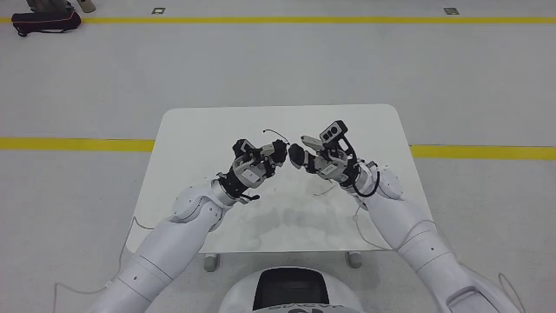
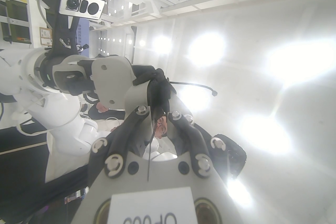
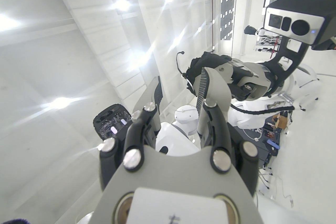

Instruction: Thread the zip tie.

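A thin black zip tie (image 1: pixel 274 132) is held above the middle of the white table (image 1: pixel 365 126). My left gripper (image 1: pixel 279 151) is shut on its strap. In the left wrist view the strap (image 2: pixel 148 156) runs down between the black-tipped fingers (image 2: pixel 157 88), and the head end (image 2: pixel 214 93) curves away past them. My right gripper (image 1: pixel 298 155) faces the left one tip to tip. In its own view the right gripper (image 3: pixel 181 74) is open, and one ridged finger (image 3: pixel 202 83) lies against the left gripper's black tips (image 3: pixel 207 62). The tie's curved end (image 3: pixel 179 59) sticks out beside them.
The table carries nothing else apart from thin white cables (image 1: pixel 323 189) under the arms. Yellow floor lines (image 1: pixel 287 20) run behind and beside the table. A black bag (image 1: pixel 43 17) lies on the floor far off.
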Controlling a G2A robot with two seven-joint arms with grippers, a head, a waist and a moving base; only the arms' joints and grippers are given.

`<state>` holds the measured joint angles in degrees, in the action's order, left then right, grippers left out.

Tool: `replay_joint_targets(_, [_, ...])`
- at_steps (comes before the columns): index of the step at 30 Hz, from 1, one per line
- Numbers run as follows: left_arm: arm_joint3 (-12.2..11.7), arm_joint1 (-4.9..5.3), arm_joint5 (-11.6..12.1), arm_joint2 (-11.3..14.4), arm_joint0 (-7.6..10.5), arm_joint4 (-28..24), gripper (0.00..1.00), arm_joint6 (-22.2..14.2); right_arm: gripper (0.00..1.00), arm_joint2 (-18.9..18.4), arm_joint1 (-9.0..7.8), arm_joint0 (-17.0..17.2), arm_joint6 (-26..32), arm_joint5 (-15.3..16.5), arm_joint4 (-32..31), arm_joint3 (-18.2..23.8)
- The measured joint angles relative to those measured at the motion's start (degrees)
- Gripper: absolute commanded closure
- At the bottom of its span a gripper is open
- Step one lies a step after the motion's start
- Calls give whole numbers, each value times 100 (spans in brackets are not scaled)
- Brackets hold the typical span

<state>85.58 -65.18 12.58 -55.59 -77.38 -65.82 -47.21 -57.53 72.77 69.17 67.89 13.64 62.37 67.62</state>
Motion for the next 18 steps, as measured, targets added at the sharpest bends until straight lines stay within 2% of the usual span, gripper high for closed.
replay_joint_targets(18, [0, 0, 0, 0, 0, 0, 100, 0, 78, -40, 98, 12, 87, -18, -45, -43])
